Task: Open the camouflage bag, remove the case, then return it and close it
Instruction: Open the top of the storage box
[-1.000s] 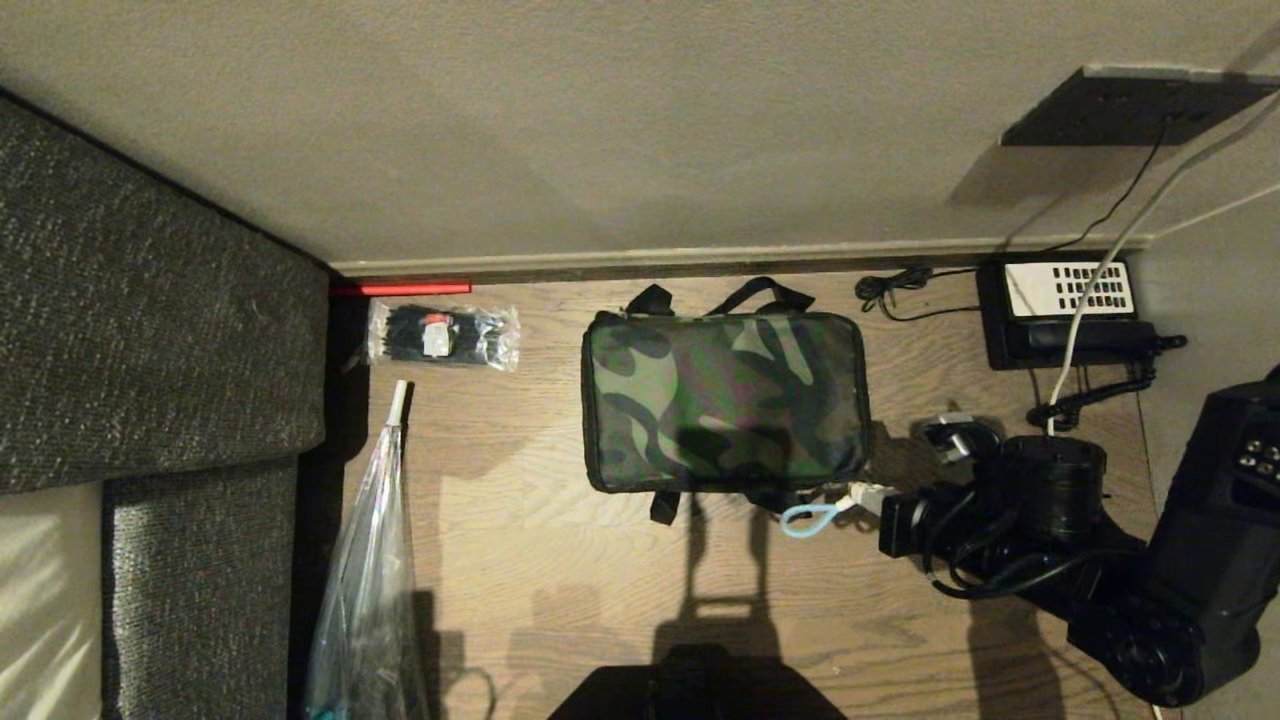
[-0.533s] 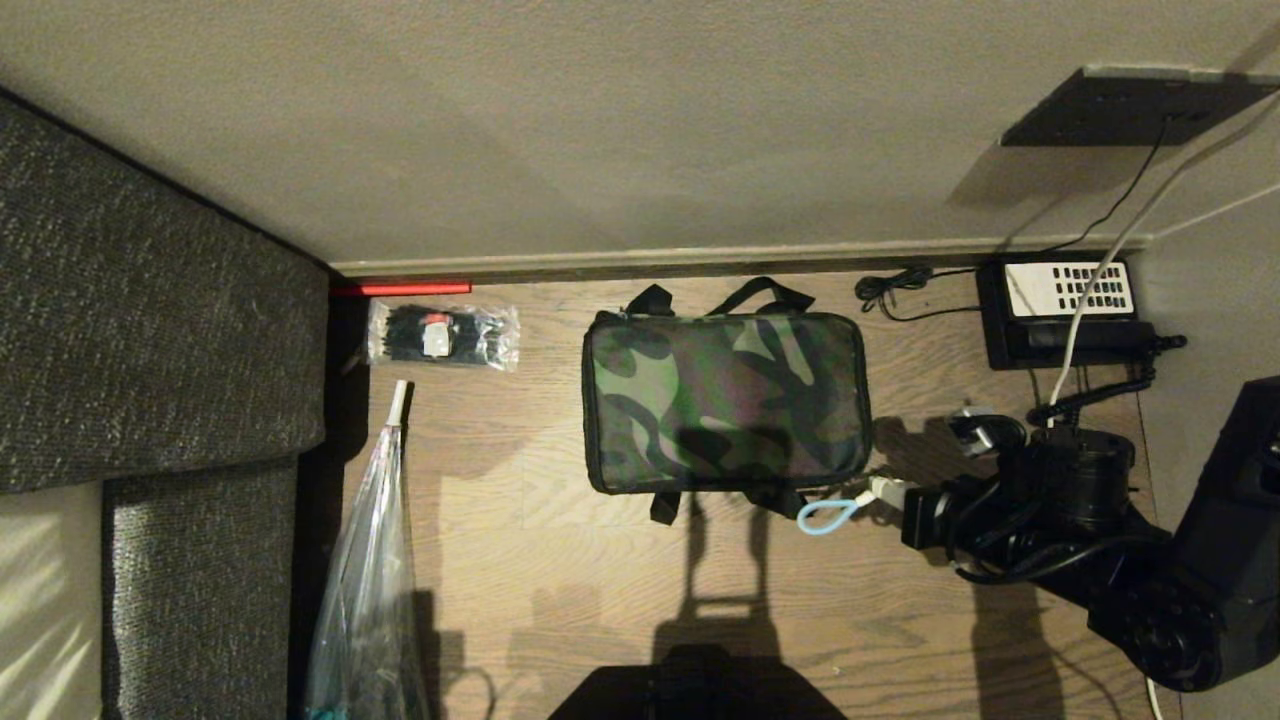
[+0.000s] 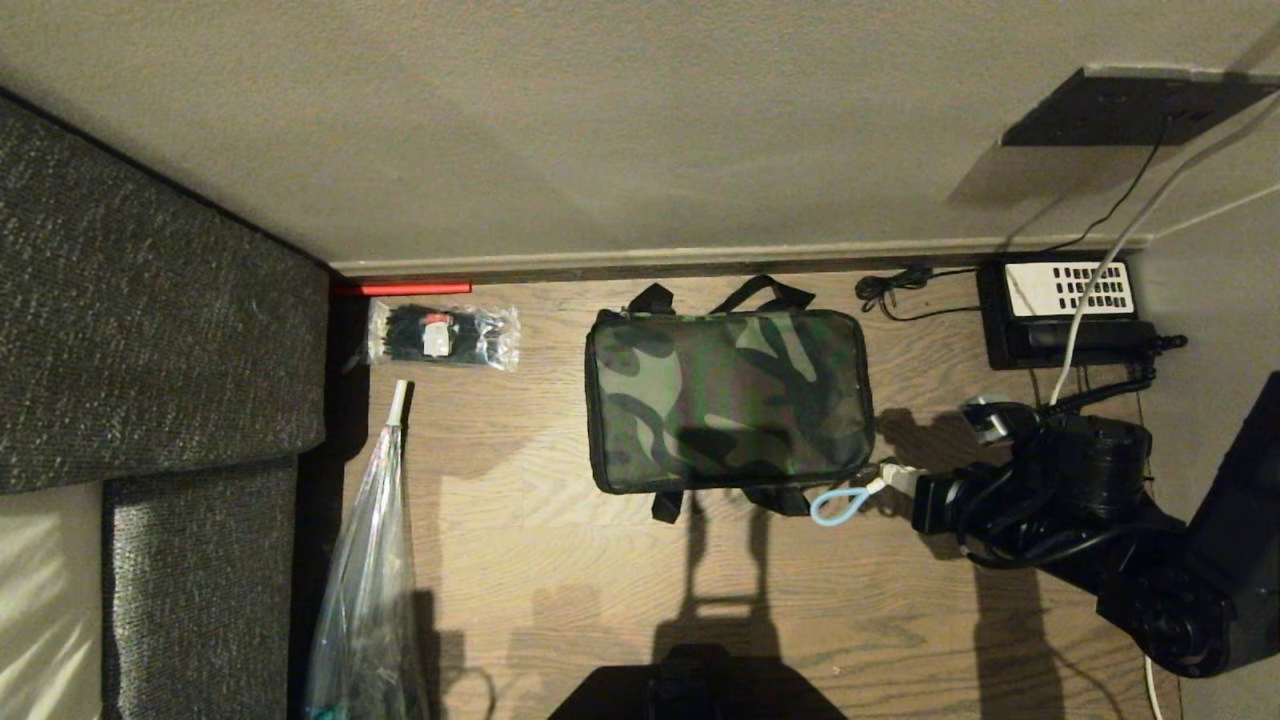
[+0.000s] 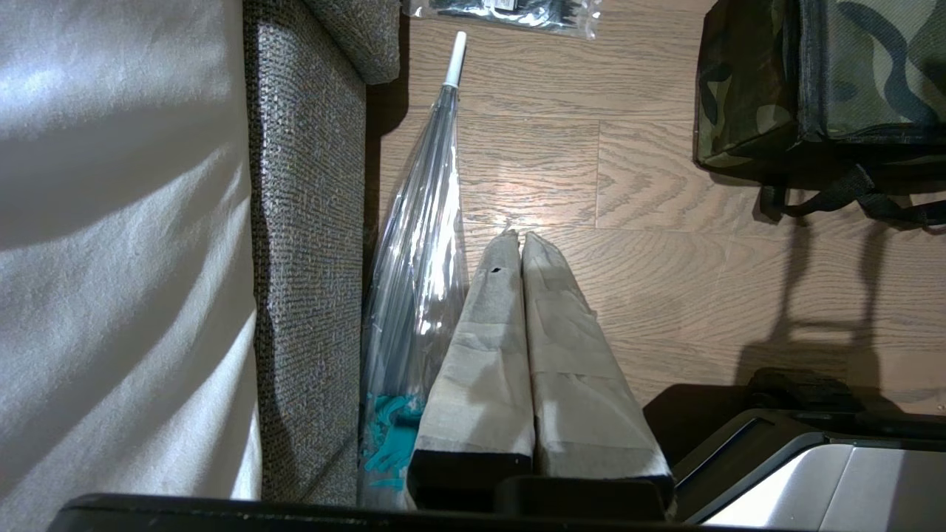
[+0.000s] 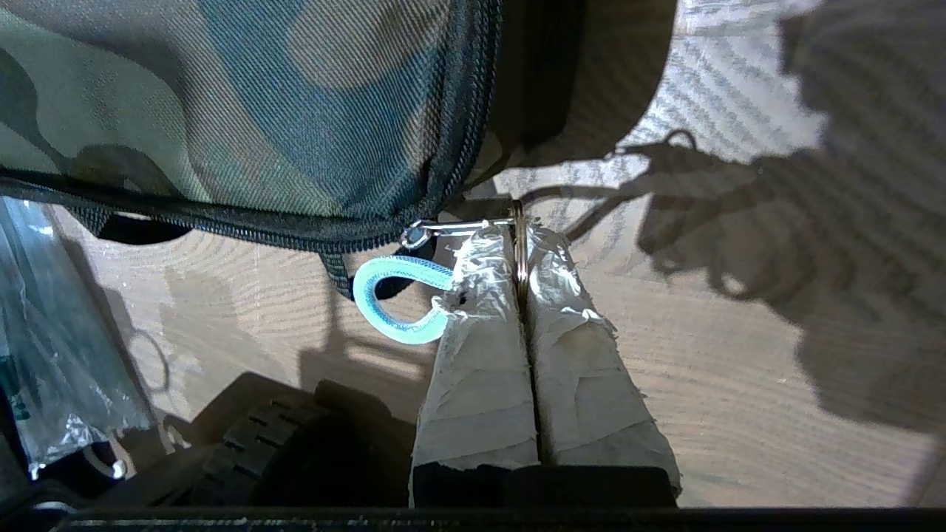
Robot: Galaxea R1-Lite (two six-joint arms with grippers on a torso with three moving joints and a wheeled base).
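From my head camera, my right gripper (image 3: 893, 478) sits at the near right corner of the camouflage bag (image 3: 728, 398), fingers pressed together on the zipper pull there, with a light blue loop (image 3: 835, 506) hanging just beside my fingertips; the bag lies flat and zipped on the wooden floor (image 3: 560, 580) with straps showing on its wall side and its near side, and the case is not visible; beyond my right arm stands a black telephone (image 3: 1062, 312) with a white keypad panel, and far across the bag from my gripper lie a clear packet of black ties (image 3: 443, 335) and a clear folded umbrella (image 3: 365, 570) along the grey sofa (image 3: 150, 330). From my left wrist, my left gripper (image 4: 515, 238) hangs with its taped fingers shut on nothing above the floor; the umbrella lies just beside it against the sofa, and the bag's corner (image 4: 746, 89) is well apart from my fingertips. From my right wrist, my taped fingers (image 5: 484, 295) pinch a metal ring (image 5: 520, 247) between them; a small clasp joins the ring to the bag's black zipper (image 5: 295, 233), and the blue loop curls out touching one finger.
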